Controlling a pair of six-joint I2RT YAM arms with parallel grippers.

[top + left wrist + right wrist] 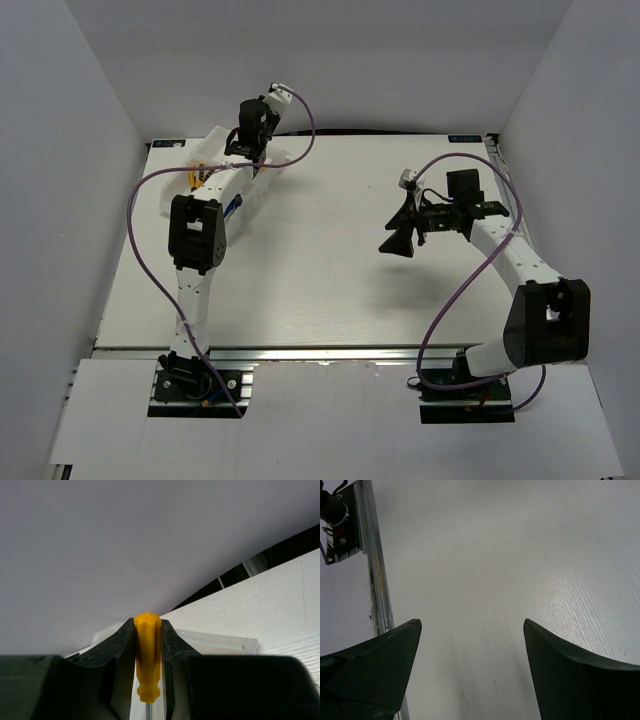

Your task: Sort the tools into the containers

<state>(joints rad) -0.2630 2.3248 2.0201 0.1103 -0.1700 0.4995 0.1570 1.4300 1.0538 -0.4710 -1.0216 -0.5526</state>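
Note:
My left gripper [148,626] is shut on a screwdriver [148,655]. Its yellow handle stands between the fingers and its thin metal shaft runs down out of view. In the top view this gripper [246,148] hangs over the white divided tray [215,138] at the far left of the table. The arm hides most of the tray. A yellow-black tool [198,178] and a bit of blue [232,207] show in the tray beside the arm. The tray's rim [215,642] also shows behind the left fingers. My right gripper [400,240] [472,626] is wide open and holds nothing, above bare table on the right.
White walls enclose the table on the left, back and right. An aluminium rail [375,580] runs along the table's near edge. The purple cables [150,180] loop out from both arms.

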